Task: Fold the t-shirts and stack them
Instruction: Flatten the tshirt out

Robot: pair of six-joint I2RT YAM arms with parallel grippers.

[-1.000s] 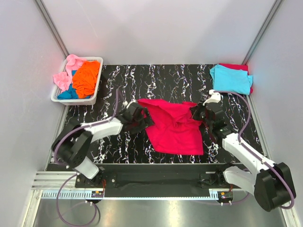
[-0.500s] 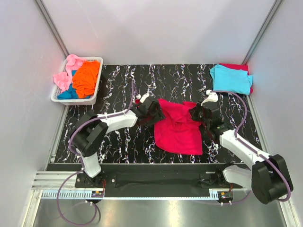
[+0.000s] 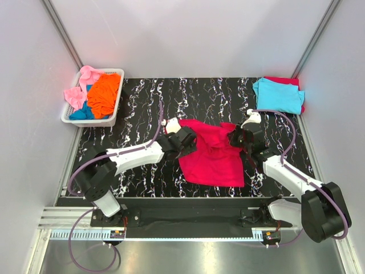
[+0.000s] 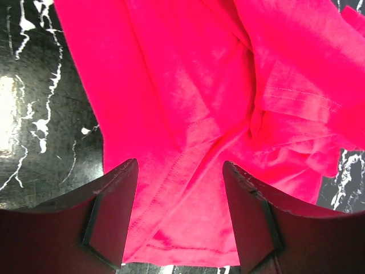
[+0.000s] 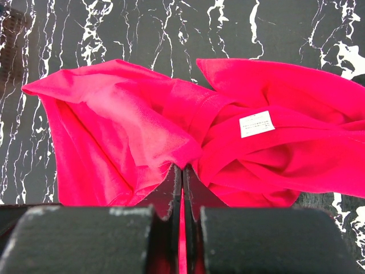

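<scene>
On the black, white-veined marble surface [image 3: 131, 103], the large crimson-red soft cloth t-shirt [image 3: 214, 162] lies rumpled in the middle, about as wide as a second ago, its left side not folded over the body. The left gripper's jaws now stand spread over the cloth. The right gripper [image 5: 182, 171] keeps its jaws pressed together, pinching a red fold on the right side. I judge this first fold not yet laid.
</scene>
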